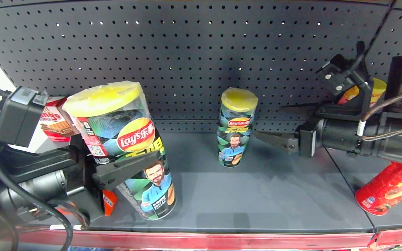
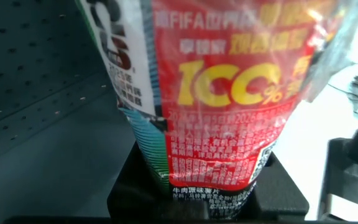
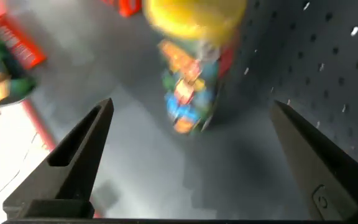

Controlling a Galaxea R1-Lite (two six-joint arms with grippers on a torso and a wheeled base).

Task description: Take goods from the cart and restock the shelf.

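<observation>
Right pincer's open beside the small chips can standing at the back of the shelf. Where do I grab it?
Probably mid-body on the chips can, below its yellow lid, coming in level from the right pincer side: it stands upright, with bare shelf there.

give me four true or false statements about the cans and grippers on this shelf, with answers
The left gripper is shut on a tilted chip can. True.
The right gripper grips the standing can. False: it is open and apart from that can.
The red can stands upright on the shelf. True.
The standing can is topped in red. False: its lid is yellow.
</observation>
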